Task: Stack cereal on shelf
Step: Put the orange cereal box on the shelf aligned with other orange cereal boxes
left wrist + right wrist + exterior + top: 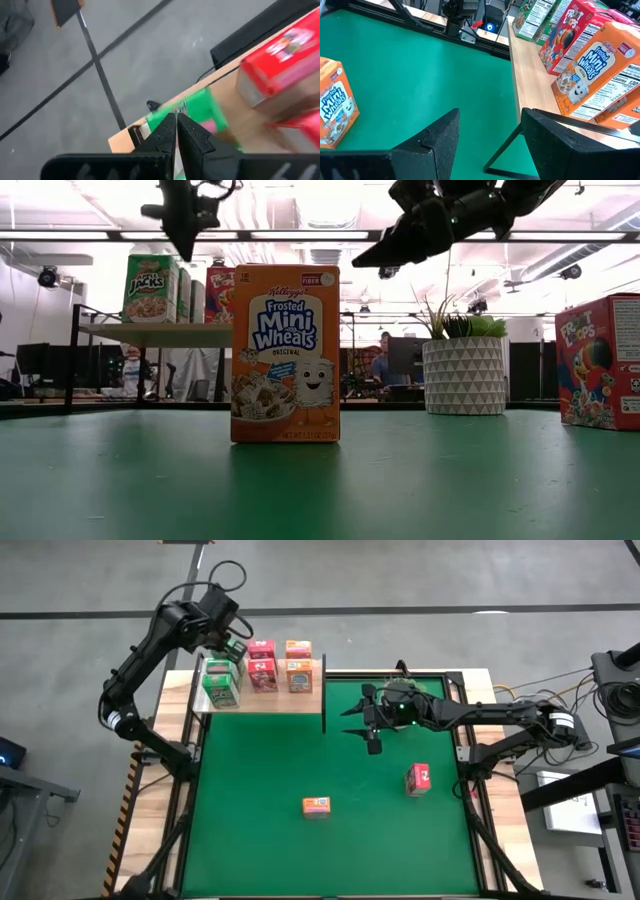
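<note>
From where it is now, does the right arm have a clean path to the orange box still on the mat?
Probably yes. The right gripper hangs open above bare green mat, and the orange box stands alone, with the pink box well off to one side.

table mat (300, 760): green, matt, smooth, faint sheen in the low view
table border (160, 840): pale bare wood, matt
shelf (300, 700): light wood plank, smooth; thin dark metal uprights
cereal boxes (285, 352): printed cardboard, slightly glossy fronts
right gripper (487, 137): black plastic-looking fingers, matt, finely textured
plant pot (464, 375): white, faceted relief, matt
floor (400, 580): grey, smooth, concrete-like
</note>
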You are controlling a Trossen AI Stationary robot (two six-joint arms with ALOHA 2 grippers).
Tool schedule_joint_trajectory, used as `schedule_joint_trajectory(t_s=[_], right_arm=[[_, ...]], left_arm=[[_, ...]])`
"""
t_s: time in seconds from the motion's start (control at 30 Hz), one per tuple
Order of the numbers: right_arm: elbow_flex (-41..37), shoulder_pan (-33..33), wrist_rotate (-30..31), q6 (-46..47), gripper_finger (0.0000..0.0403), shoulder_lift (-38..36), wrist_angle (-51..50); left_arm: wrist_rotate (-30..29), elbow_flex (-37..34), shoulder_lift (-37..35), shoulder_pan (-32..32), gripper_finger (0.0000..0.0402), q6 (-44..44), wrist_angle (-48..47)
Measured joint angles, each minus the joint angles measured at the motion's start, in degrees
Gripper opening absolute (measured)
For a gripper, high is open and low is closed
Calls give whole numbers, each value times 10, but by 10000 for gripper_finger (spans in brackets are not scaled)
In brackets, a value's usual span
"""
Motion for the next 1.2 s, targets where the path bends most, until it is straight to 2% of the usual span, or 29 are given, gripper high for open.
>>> schedule_joint_trajectory(t_s=[0.13,0.27,0.47,0.63,0.8,1.03,1.2], right_arm=[[0,2,-1,33,201,-2,0],[0,12,-3,80,201,-2,-27],[-10,68,-5,134,201,-2,-61],[-10,125,-5,145,201,-2,-66],[-10,157,-1,168,201,-2,-84],[-10,161,1,221,201,-2,-109],[-10,183,3,233,201,-2,-107]], left_arm=[[7,41,-8,-35,0,-3,-7],[33,37,-35,-126,0,-24,3],[30,-63,-92,-349,0,-51,89],[30,-169,-128,-530,0,-61,199],[-1,-248,-130,-658,0,-64,305],[-59,-302,-98,-743,0,-97,379],[-61,-345,-78,-774,0,-76,389]])
